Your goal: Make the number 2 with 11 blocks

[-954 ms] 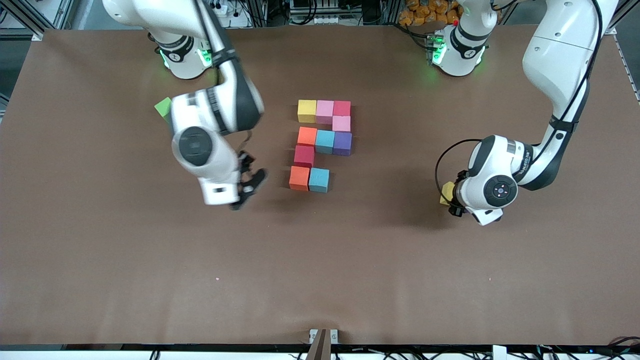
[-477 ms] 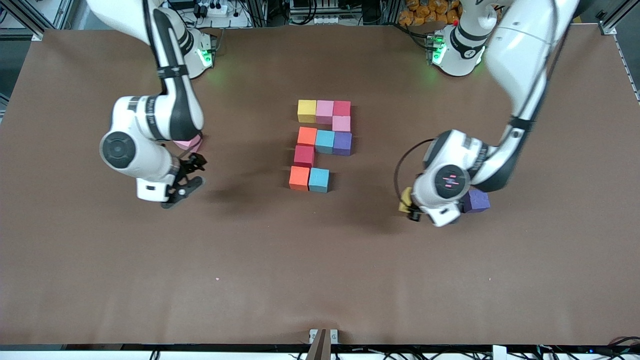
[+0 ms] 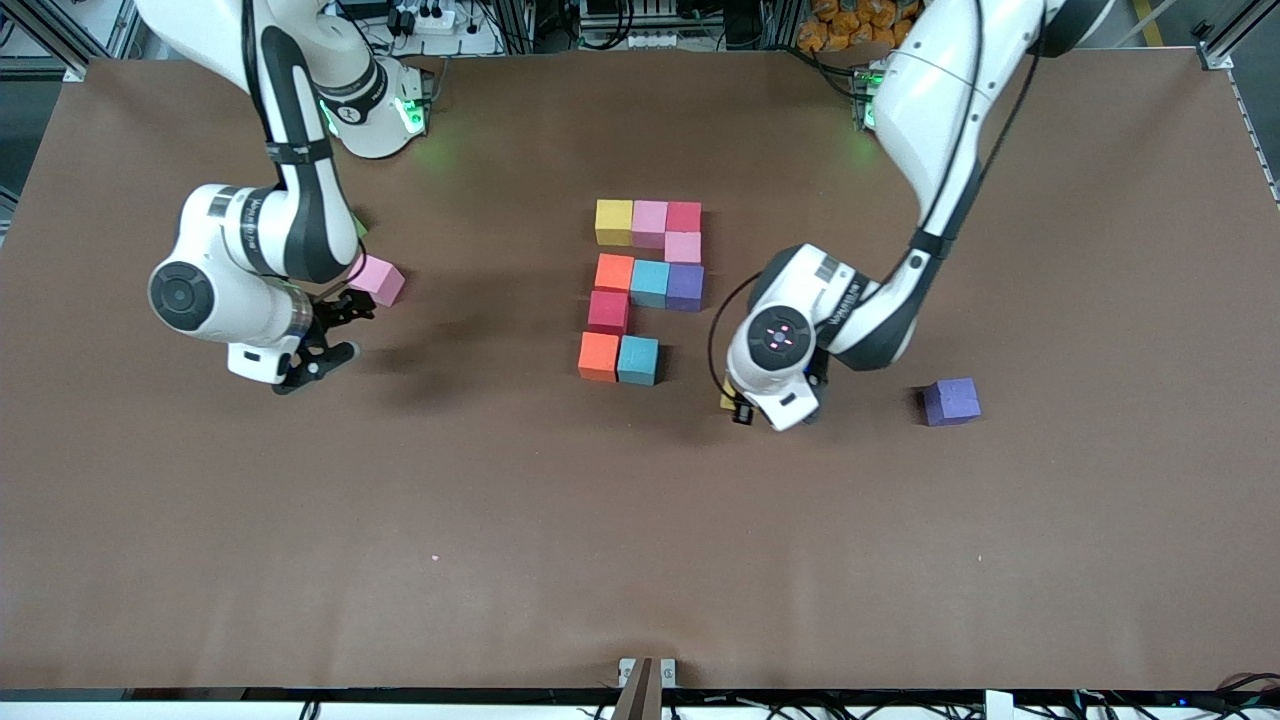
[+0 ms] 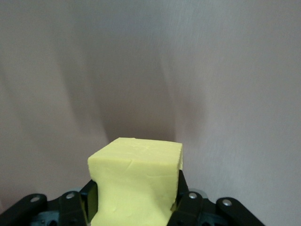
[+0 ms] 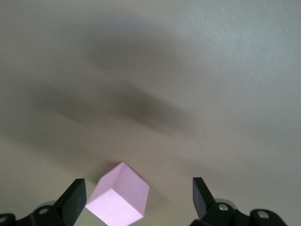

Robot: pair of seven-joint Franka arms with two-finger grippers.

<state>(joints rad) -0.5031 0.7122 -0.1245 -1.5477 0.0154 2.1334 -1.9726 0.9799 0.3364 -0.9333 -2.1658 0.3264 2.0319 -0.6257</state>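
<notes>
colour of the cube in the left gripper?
Yellow. The left gripper is shut on the yellow cube; the left wrist view shows it best.

This is a robotics lab. Two white robot arms (image 3: 920,120) stand bolted at one edge of a wide bench (image 3: 640,560) covered in plain brown matting, their bases lit by green status lights (image 3: 410,110). Past that edge run aluminium frame rails (image 3: 90,30), a power strip (image 3: 425,18) and bundles of black cables (image 3: 620,25). More cabling lines the bench edge nearest the front camera, around a small metal bracket (image 3: 646,672).
</notes>
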